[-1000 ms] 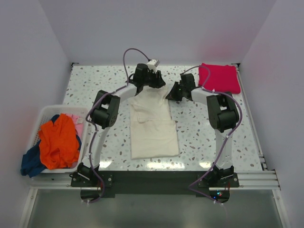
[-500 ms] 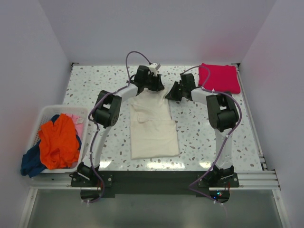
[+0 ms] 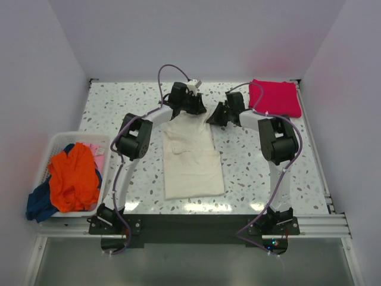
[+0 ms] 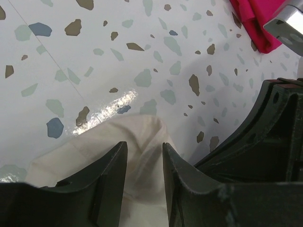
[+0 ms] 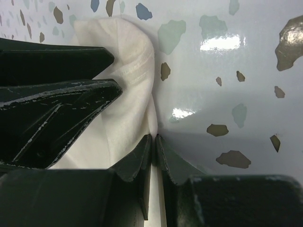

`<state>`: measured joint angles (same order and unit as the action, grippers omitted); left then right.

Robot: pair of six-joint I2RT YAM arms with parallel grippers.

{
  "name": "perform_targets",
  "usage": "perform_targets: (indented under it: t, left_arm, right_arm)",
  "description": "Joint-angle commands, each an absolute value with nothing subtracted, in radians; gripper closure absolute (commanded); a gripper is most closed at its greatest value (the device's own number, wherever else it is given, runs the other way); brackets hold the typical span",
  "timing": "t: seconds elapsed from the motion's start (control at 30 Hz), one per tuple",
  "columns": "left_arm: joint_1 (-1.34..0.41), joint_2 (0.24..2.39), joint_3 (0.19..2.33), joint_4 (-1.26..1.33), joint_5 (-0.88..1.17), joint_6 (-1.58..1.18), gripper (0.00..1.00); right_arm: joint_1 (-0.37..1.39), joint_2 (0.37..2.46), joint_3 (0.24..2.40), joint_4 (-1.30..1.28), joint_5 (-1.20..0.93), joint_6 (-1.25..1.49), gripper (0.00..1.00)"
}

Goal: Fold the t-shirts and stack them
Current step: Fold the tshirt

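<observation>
A cream t-shirt (image 3: 191, 155) lies folded lengthwise in the table's middle. My left gripper (image 3: 189, 108) stands at its far edge, jaws open a little with a bunched fold of the cream cloth (image 4: 142, 151) between them. My right gripper (image 3: 213, 117) is shut on the shirt's far right edge (image 5: 130, 80), pinching the cloth where it meets the table. A folded magenta-red t-shirt (image 3: 275, 97) lies at the far right corner, and it also shows in the left wrist view (image 4: 253, 21).
A white slatted basket (image 3: 52, 143) at the left edge holds an orange shirt (image 3: 73, 177), a pink one (image 3: 94, 148) and a dark blue one (image 3: 39, 202) hanging over its side. Speckled table (image 3: 119, 104) with walls behind and beside.
The left gripper has lowered slightly toward the table. The right arm and the shirts have barely moved.
</observation>
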<state>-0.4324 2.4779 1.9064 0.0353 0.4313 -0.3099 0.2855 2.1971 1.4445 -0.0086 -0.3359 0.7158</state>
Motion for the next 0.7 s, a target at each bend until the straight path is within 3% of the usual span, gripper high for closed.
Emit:
perform_targets:
  t: [0.0, 0.3, 0.67]
  left_arm:
    - [-0.430, 2.462, 1.901, 0.057, 0.460, -0.284, 0.60]
    - [-0.430, 2.459, 1.891, 0.058, 0.462, -0.285, 0.66]
    - [-0.430, 2.453, 1.890, 0.063, 0.466, -0.279, 0.89]
  right_arm:
    - [0.287, 2.273, 1.433, -0.084, -0.281, 0.696, 0.87]
    - [0.285, 2.273, 1.434, -0.089, -0.279, 0.695, 0.87]
    - [0.285, 2.269, 1.430, -0.091, -0.275, 0.695, 0.87]
